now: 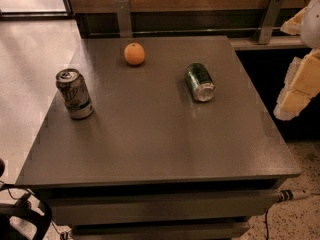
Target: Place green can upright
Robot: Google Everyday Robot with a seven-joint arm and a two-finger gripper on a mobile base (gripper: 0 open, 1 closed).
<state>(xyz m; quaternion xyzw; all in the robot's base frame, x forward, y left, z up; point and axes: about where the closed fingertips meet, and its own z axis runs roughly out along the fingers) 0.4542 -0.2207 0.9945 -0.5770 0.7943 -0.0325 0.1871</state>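
The green can [199, 81] lies on its side on the grey table [150, 139], right of the middle, with one silver end facing the front. My gripper [298, 90], cream-coloured, hangs at the right edge of the view, beyond the table's right side and well apart from the can. It holds nothing that I can see.
A paler white-and-green can [74, 93] stands upright near the table's left edge. An orange [134, 54] sits at the back, left of the green can. A wooden wall with metal brackets [122, 17] runs behind the table. Cables [20, 211] lie on the floor at the bottom left.
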